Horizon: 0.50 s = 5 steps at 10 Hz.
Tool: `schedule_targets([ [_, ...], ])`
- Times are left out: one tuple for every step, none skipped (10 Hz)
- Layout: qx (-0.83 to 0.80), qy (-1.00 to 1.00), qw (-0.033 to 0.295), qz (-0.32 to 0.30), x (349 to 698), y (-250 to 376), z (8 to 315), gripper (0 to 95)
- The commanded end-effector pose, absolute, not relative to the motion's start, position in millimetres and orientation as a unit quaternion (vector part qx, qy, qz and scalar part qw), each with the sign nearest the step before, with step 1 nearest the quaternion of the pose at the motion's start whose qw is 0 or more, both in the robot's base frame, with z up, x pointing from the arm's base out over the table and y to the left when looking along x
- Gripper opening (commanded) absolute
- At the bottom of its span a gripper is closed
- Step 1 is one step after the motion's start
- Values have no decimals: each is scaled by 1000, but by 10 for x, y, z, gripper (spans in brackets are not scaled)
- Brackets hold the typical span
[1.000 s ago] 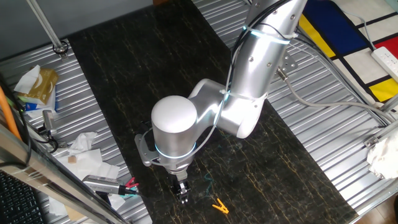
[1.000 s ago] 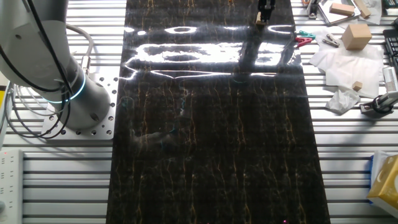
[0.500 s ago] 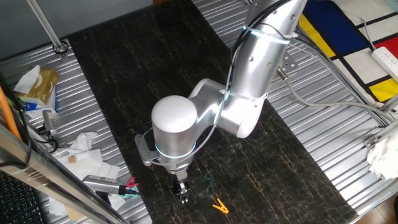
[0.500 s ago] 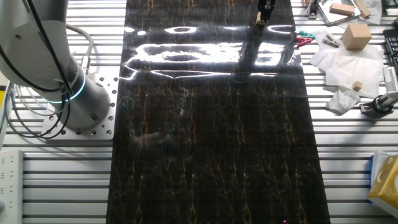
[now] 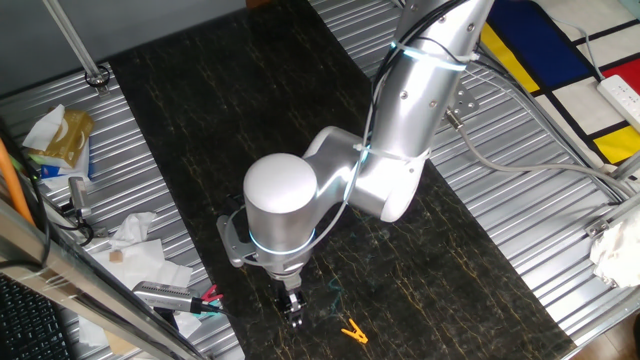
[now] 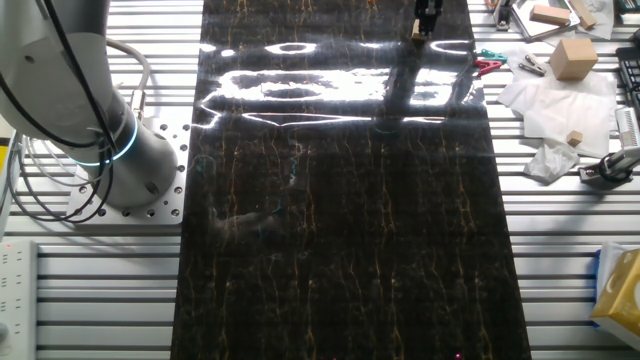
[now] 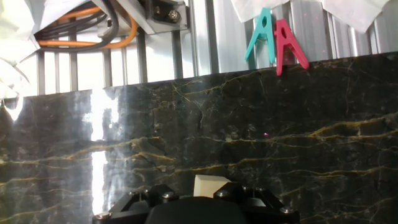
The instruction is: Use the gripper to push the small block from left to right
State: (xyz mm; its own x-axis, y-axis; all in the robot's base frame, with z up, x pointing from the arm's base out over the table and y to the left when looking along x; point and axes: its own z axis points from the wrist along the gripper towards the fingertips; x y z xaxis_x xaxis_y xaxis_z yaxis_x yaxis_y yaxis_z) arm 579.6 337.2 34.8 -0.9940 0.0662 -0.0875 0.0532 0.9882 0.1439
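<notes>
— Dark marble with gold veins covers the middle of the desk [image 5: 200,130], and ribbed metal runs along both sides of it. What do you see from up there?

— From one fixed view, my hand [image 5: 292,308] is low over the slab near its edge, with the yellow-orange clip [image 5: 352,330] just beside it on the dark stone. My silver arm [image 5: 400,120] bends over it from behind.

— And the small block [image 7: 209,186]?

— In the hand view it sits right at my tip, a pale cube poking out above the black housing at the bottom of the frame. The other fixed view shows the hand [image 6: 427,20] at the far end of the slab with a tan speck at its tip, probably the same cube, though it is too small there to be sure.

— Are your fingers closed on it?

— I cannot tell how wide they stand; the tips are too small in the fixed views.

— Anything beyond the slab?

— A teal peg [image 7: 263,34] and a red peg [image 7: 288,43] lie side by side, touching, at the marble's edge, with crumpled white paper [image 6: 555,100] near them.
</notes>
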Motion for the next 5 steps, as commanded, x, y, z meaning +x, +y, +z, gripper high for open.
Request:
schedule_targets([
  [0, 998, 27, 49, 5702, 3314, 653, 950],
  [-8, 999, 26, 43, 5702, 3315, 653, 950],
  [-8, 999, 26, 43, 5702, 3315, 653, 950],
  [-9, 999, 26, 43, 5703, 3315, 653, 950],
  [-9, 999, 27, 42, 5703, 3315, 653, 950],
])
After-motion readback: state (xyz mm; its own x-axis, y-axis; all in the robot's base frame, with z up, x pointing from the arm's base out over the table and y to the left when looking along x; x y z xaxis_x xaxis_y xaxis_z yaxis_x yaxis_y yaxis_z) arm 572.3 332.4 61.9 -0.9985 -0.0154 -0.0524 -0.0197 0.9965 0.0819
